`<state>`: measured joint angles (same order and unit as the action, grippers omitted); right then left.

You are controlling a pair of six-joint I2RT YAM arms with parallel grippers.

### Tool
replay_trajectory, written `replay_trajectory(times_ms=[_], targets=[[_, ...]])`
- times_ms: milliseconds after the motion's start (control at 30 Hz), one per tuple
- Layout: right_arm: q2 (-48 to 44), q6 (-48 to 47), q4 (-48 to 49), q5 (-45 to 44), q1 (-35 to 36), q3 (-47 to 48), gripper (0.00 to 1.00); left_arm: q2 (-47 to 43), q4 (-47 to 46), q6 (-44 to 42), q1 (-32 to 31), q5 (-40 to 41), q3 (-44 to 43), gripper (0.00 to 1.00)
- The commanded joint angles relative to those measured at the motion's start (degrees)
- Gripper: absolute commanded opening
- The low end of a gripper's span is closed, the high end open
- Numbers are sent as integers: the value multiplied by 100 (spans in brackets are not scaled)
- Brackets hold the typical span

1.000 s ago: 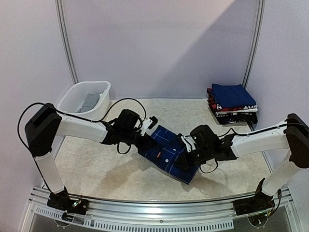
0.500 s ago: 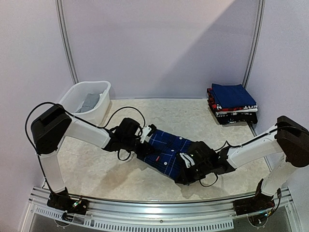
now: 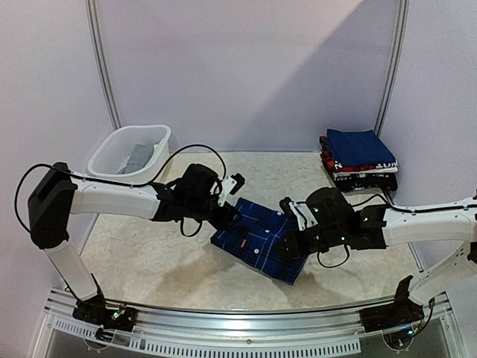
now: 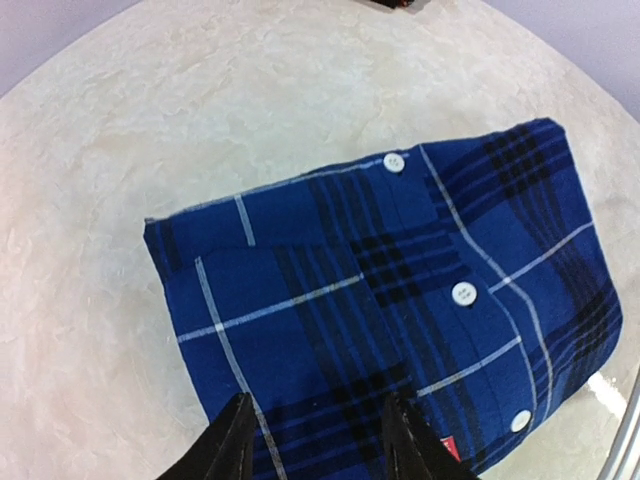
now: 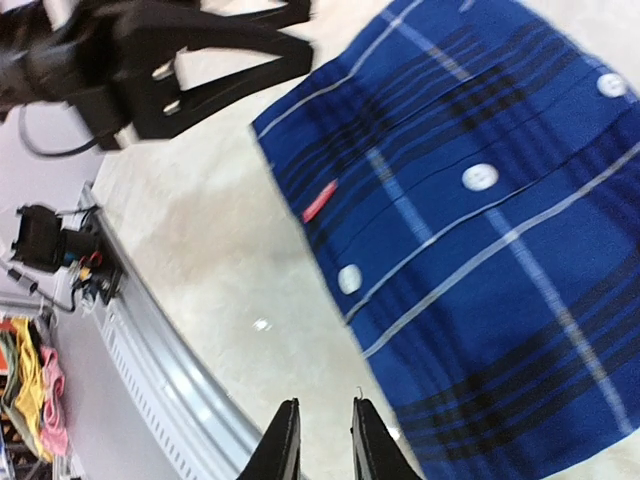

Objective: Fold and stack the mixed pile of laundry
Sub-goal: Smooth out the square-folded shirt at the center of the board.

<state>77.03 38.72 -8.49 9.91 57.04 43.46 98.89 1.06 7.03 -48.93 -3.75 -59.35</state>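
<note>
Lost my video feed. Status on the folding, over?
Left gripper open over plaid shirt. Right gripper slightly open, empty, at its edge. Shirt folded, flat on table. Basket, stack well clear.

The shirt is dark blue with black stripes, thin white lines, white buttons and a small red tag.

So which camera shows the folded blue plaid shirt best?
The left wrist view: the shirt fills the picture, sharp, with most of it and its buttons visible. The top view shows it small and partly covered. The right wrist view shows only one part, slightly blurred.
</note>
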Motion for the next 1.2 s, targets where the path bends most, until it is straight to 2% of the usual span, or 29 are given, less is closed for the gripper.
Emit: replay_trajectory(times_ms=[0,133,300,467,633,800,900,1033,1167], targets=[[290,-154,-202,-270,-379,180,21,226,457,-123,-73,-44,-500,45],[685,-190,-198,-448,-734,199,23,777,586,-228,-65,-87,-942,46],[1223,-96,-427,-1220,-907,259,24,1454,623,-283,-64,-239,-1309,46],[1734,-74,-567,-1508,-918,382,25,1800,404,22,-69,-229,-1103,46],[2137,-299,-536,-1491,-1030,635,25,1408,152,889,-177,198,-100,45],[2414,-637,-610,-1473,-1150,1043,25,882,-3,1507,-647,354,502,46],[2346,-834,-851,-1430,-1151,1243,25,672,172,1467,-836,955,428,48],[1690,-970,-999,-1113,-1143,1201,25,367,547,1097,-880,1650,163,51],[1013,-993,-972,-845,-1145,1151,26,193,740,713,-977,1717,-198,52]])
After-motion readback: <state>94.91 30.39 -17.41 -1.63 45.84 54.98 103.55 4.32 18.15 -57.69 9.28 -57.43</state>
